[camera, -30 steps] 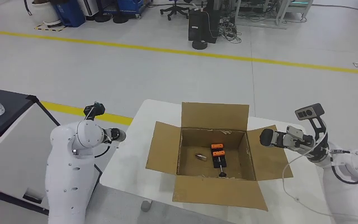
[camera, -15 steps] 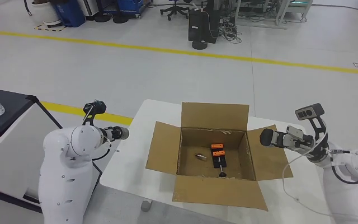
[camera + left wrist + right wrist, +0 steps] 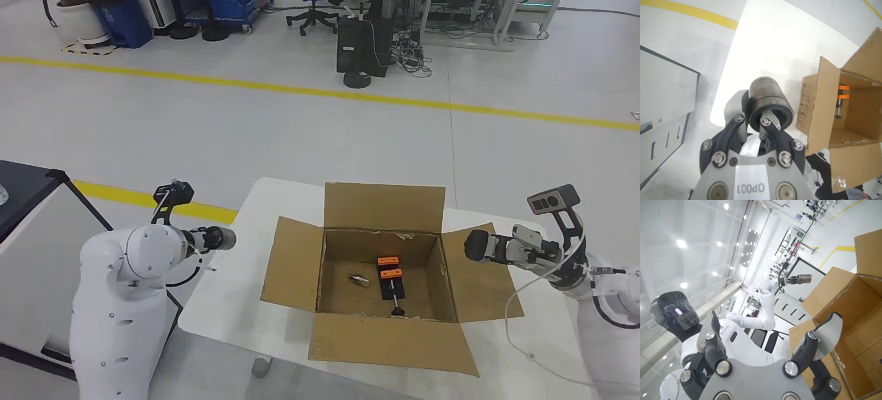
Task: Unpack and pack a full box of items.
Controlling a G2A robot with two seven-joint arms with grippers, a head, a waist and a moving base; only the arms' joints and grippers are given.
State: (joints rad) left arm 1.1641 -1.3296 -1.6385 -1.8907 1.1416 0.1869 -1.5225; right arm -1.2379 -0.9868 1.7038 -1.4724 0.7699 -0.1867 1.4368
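Counter [image 3: 225, 300], white with rounded corners, takes the lower middle of the top view. On it stands the cardboard box [image 3: 385, 208], open, with its back flap raised toward the upper part of the frame, its side flaps sloping out to left and right, and its front flap spread toward the lower edge. At the right of the frame the right gripper [image 3: 478, 245] hangs over the box's right-hand flap. Its own wrist view shows the right gripper [image 3: 773, 321] with fingers spread wide and nothing between them. At the left of the frame the left gripper [image 3: 222, 238] sits at the counter's left edge, well apart from the box. The left wrist view shows the fingers [image 3: 745, 103] clamped on the wall of a metal cylinder [image 3: 768, 98], one on the outside and the other inside the bore. The cylinder is dark grey with a groove around it. From the right wrist view it is held clear of the counter with its axis roughly level and its free end toward the box. On the box floor, near the middle, lies an orange-and-black clamp [image 3: 391, 278]. A small metallic piece [image 3: 358, 281] lies just to its left, not touching it.
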